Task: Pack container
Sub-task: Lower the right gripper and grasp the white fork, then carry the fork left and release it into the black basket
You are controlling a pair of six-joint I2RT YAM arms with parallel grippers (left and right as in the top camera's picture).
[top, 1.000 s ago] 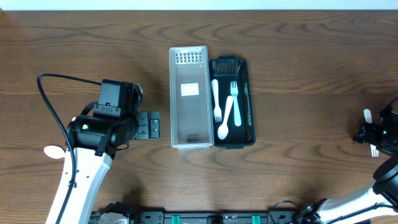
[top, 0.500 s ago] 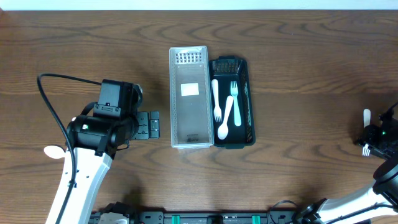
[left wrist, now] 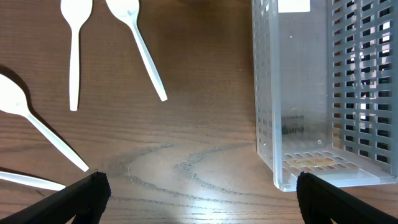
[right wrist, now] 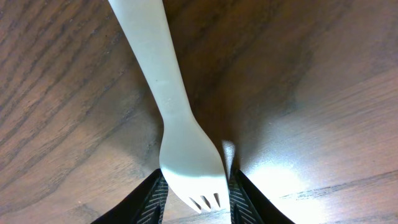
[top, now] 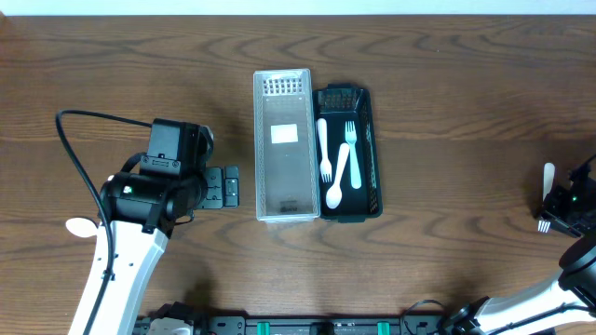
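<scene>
Near: right end effector (right wrist: 196, 190) narrow, closing on white plastic fork (right wrist: 163, 93) at tine end. Fork at 3 o'clock edge of table (top: 466, 93), long axis 12–6.

Black slotted tray (top: 377, 158) lies at 9 o'clock from it, well apart, same axis, and holds three white utensils (top: 334, 196).

Clear slotted tray (top: 282, 177) touches its 9 o'clock side, no utensils inside.

Far: left end effector (left wrist: 202, 199) wide, holding nothing, nearer trays.

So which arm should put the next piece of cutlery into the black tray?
Probably the right: the right gripper is closing on a white fork, while the left gripper hangs open and empty beside the clear bin.
</scene>
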